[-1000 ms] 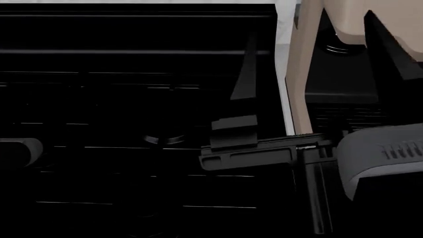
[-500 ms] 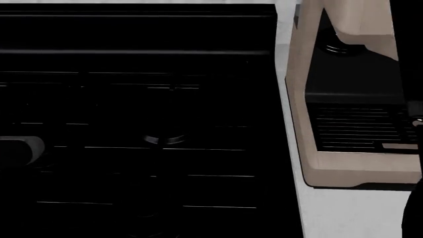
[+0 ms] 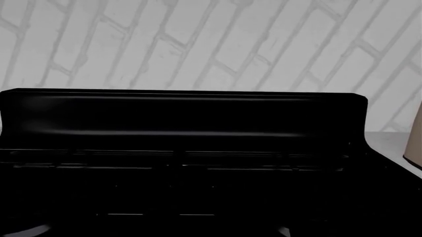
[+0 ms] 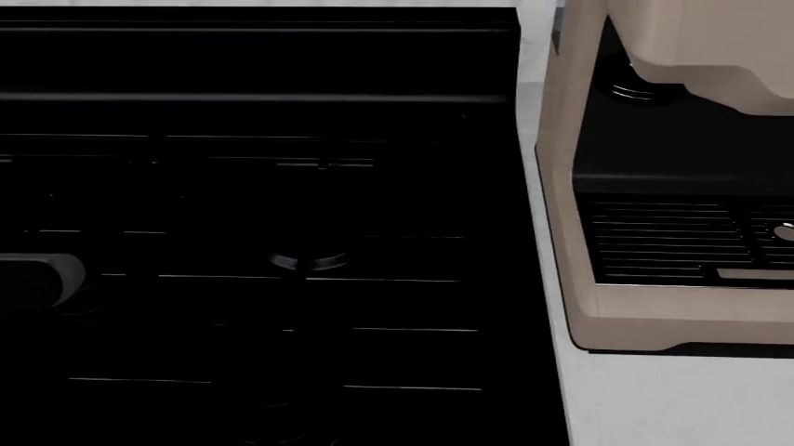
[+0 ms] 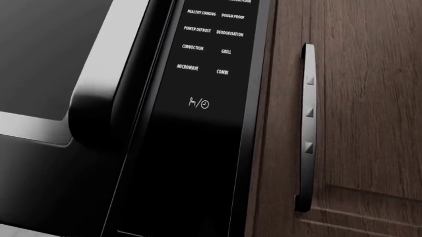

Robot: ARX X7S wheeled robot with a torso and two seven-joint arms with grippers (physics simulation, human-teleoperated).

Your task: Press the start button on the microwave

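While I look down through the head camera, a black stove point(image 4: 248, 232) fills the left and middle, its grates nearly lost in the dark, with one burner cap point(image 4: 308, 262) faintly visible. At the far left edge a grey rounded shape point(image 4: 37, 279) is cut off; I cannot say what it is. To the right stands a beige coffee machine point(image 4: 645, 316) on a pale counter point(image 4: 670, 400), its top and right side cropped.

From the left wrist camera I see the stove's back panel point(image 3: 185, 118) against a white brick wall point(image 3: 211, 44).

From the right wrist camera the microwave point(image 5: 99, 98) appears close up, its control panel point(image 5: 197, 123) a long strip running tilted across the frame, faced toward the camera. Labels such as "MICROWAVE" and "COMBI" read clearly; the lower panel is plain black, and I cannot pick out a start button. Beside it is a wooden cabinet door point(image 5: 369, 98) with a metal handle point(image 5: 307, 128).

Neither pincer shows in any view, so I cannot tell their state.
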